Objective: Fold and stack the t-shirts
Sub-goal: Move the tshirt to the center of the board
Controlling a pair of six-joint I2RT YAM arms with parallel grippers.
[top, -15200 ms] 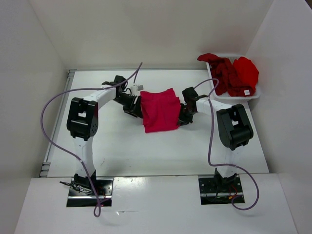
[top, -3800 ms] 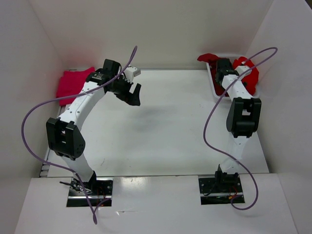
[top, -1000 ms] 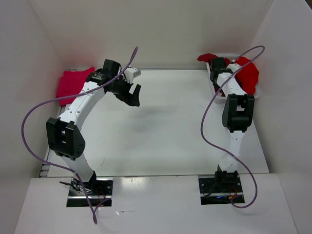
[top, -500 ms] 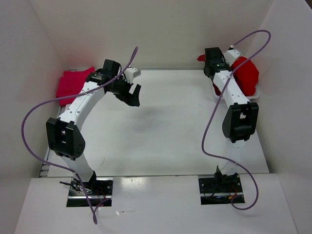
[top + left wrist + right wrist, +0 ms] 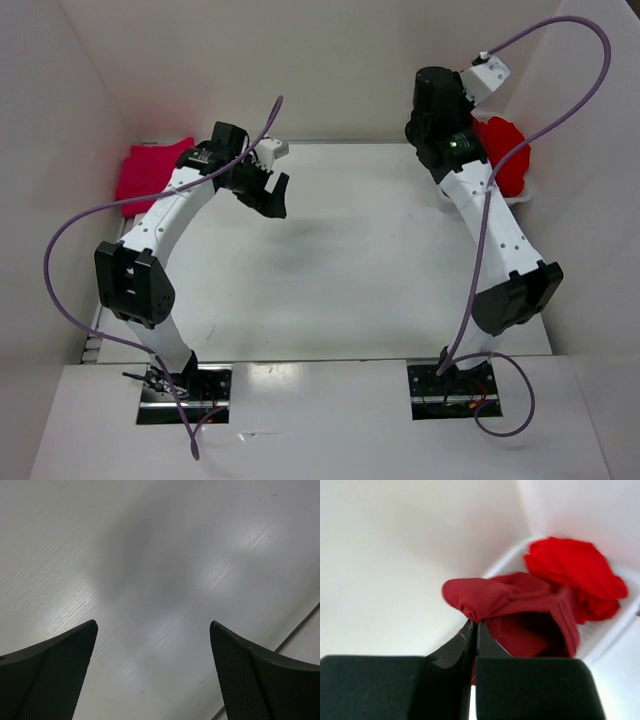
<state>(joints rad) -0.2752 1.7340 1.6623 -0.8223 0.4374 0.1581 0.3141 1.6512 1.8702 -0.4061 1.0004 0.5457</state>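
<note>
A dark maroon t-shirt is being pinched by the right gripper. Its fingers are being pressed together on a rounded bunch of cloth at their very tips. The rest of the garment is being left crumpled just beyond and to the right of the tips, trailing toward the white basket. Further out from the gripper, a bright red t-shirt is lying heaped in that basket — wrinkled and unfolded. In the view from above, the maroon cloth is being hidden almost wholly by the right arm, which is standing in front of the basket.

A pinkish-crimson t-shirt is lying folded at the far left edge of the table, well apart from the left gripper and off to its left. That gripper's fingers are being held spread wide above the tabletop — only white surface and a soft shadow are being seen between them.
</note>
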